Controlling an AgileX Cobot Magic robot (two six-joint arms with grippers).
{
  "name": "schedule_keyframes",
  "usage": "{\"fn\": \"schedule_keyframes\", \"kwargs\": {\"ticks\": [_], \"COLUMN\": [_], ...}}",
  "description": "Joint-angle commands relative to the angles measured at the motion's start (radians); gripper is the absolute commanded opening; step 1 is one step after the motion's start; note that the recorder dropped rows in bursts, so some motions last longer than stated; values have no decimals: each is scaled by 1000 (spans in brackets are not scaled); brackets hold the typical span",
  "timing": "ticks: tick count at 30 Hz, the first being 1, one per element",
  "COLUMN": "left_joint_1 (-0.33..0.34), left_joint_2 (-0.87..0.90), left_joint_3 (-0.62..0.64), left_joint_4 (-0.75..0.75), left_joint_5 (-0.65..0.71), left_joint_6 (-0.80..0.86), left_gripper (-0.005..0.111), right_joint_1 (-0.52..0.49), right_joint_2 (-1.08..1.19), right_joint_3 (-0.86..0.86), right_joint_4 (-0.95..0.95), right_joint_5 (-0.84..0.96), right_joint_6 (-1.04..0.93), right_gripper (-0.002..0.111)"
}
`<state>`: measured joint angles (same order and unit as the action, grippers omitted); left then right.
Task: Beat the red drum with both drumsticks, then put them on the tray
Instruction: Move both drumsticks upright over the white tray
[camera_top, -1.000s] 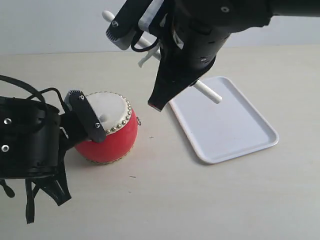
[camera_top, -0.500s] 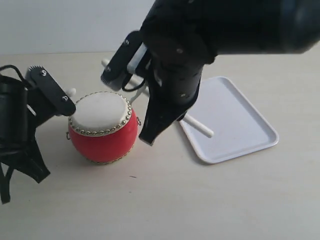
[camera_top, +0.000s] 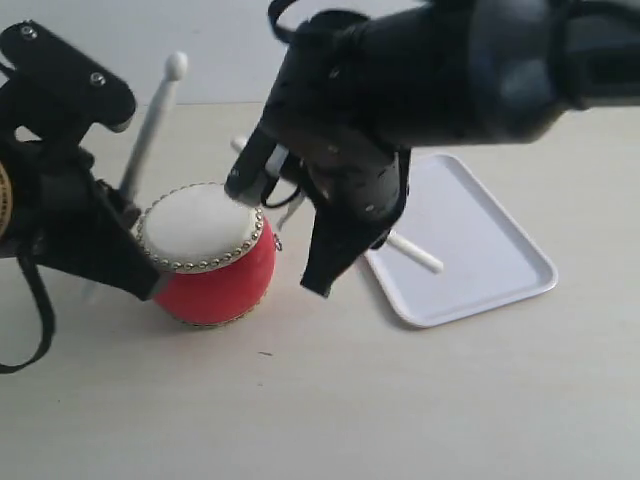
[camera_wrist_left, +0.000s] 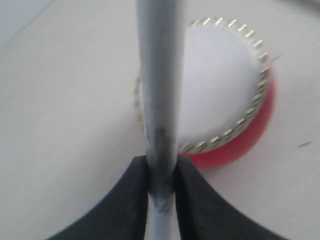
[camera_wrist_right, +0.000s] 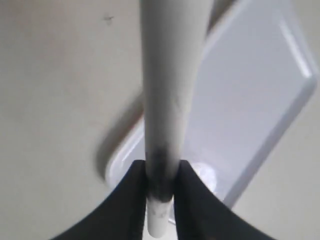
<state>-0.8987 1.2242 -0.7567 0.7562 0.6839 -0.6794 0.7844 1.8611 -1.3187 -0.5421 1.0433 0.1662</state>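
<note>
The red drum (camera_top: 215, 275) is sitting just beside the tray (camera_top: 490, 235) — the left gripper (camera_wrist_left: 161, 167) is clamping one drumstick (camera_wrist_left: 160, 75), tip raised by the drum, and the right gripper (camera_wrist_right: 160, 170) is pinching the other drumstick (camera_wrist_right: 167, 75) between drum and tray. Beating seems underway; neither is lying on the tray.

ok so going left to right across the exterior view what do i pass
left drumstick → red drum → tray; the other drumstick crosses from above the drum to the tray, so it is left out
</note>
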Motion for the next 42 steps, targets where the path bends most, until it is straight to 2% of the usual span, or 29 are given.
{"fn": "schedule_keyframes", "kwargs": {"ticks": [1, 3, 6, 7, 11, 16, 22, 34, 42], "left_joint_1": [2, 6, 57, 69, 111, 111, 111, 128, 147], "left_joint_2": [-7, -7, 19, 29, 106, 235, 438, 718, 808], "left_joint_3": [1, 1, -28, -40, -100, -146, -221, -390, -409], "left_joint_4": [-9, 6, 19, -7, -100, -92, -203, -221, -221], "left_joint_5": [-470, -663, -1016, -1041, -1059, -1127, -1143, -1094, -1076], "left_joint_6": [-9, -7, -7, -7, -9, -9, -18, -248, -388], "left_gripper": [0, 0, 0, 0, 0, 0, 0, 0, 0], "right_joint_1": [0, 0, -5, -12, -67, -144, -234, -372, -424], "right_joint_2": [-169, -216, -295, -313, -354, -352, -291, -108, 7], "right_joint_3": [-5, -5, -5, -5, -3, 23, 72, 107, 109], "right_joint_4": [-164, -202, -232, -226, -171, -128, -89, -80, -17], "right_joint_5": [-24, -25, -15, -16, -10, -40, -94, -185, -285], "right_joint_6": [200, 232, 268, 275, 282, 278, 278, 263, 219], "right_gripper": [0, 0, 0, 0, 0, 0, 0, 0, 0]}}
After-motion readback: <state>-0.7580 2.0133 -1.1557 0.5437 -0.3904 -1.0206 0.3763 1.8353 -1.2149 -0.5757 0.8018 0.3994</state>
